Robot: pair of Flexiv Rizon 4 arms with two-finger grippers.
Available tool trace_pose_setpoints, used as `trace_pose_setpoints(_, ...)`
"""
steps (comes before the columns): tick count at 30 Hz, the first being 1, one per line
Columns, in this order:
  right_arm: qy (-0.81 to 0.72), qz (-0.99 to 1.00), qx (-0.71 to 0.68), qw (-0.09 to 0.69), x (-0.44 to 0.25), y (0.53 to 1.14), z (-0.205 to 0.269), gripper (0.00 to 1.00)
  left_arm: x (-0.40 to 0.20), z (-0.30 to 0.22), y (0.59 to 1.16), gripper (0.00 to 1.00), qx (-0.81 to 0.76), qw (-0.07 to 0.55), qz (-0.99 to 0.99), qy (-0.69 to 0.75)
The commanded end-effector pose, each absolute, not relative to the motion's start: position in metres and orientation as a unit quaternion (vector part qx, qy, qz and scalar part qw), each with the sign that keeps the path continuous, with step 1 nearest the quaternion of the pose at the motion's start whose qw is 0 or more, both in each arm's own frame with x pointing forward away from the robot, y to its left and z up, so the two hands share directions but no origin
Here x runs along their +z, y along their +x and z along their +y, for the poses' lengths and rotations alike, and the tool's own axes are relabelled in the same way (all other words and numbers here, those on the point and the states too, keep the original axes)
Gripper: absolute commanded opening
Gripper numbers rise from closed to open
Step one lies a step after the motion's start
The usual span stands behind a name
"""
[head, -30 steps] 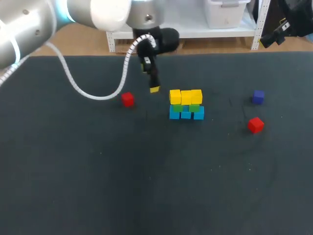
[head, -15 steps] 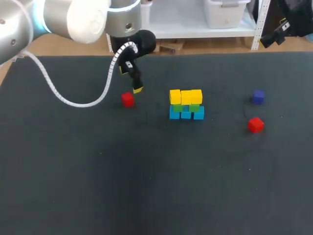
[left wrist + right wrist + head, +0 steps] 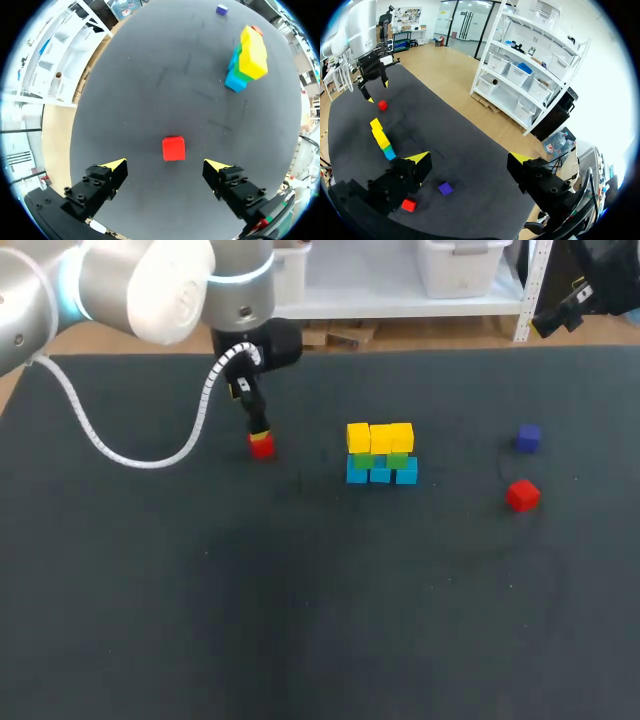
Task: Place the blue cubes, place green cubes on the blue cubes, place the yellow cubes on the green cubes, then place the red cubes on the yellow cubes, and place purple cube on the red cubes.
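Observation:
My left gripper (image 3: 258,429) hangs open right over a red cube (image 3: 262,446) at the table's left middle. In the left wrist view that cube (image 3: 173,148) lies just ahead of the gap between the open fingers of the gripper (image 3: 166,164), touching neither. The stack (image 3: 380,454) has blue cubes at the bottom, green above and yellow cubes (image 3: 380,436) on top. A second red cube (image 3: 522,495) and a purple cube (image 3: 528,437) lie to the right. My right gripper (image 3: 470,158) is open and empty, high off the table's far right corner.
The dark table mat (image 3: 320,600) is bare across the whole near half. In the right wrist view the purple cube (image 3: 445,188) and red cube (image 3: 409,204) lie below the gripper, with the stack (image 3: 381,137) and my left arm (image 3: 370,60) farther off.
My left gripper has swung left and down, from beside the stack to just above the left red cube. Cubes and right arm have not moved.

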State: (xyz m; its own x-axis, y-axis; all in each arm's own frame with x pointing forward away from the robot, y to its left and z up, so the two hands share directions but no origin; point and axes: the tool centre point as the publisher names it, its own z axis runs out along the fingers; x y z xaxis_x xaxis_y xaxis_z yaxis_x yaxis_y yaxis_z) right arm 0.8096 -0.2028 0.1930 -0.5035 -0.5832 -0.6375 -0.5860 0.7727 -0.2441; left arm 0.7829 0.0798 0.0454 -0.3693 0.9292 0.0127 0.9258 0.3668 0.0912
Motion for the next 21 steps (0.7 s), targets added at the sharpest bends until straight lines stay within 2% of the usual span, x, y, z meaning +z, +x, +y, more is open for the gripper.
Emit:
trace_pose_setpoints(1, -0.333, 0.867, -0.006, 0.372, 0.192, 0.806, -0.201, 1.0, 0.038, 0.08, 0.786, 1.0, 0.038, 0.012, 0.824, 0.565)
trace_pose_setpoints(21, -0.333, 0.867, -0.006, 0.372, 0.192, 0.806, -0.201, 1.0, 0.007, 0.066, 0.769, 1.0, 0.014, -0.017, 0.829, 0.559)
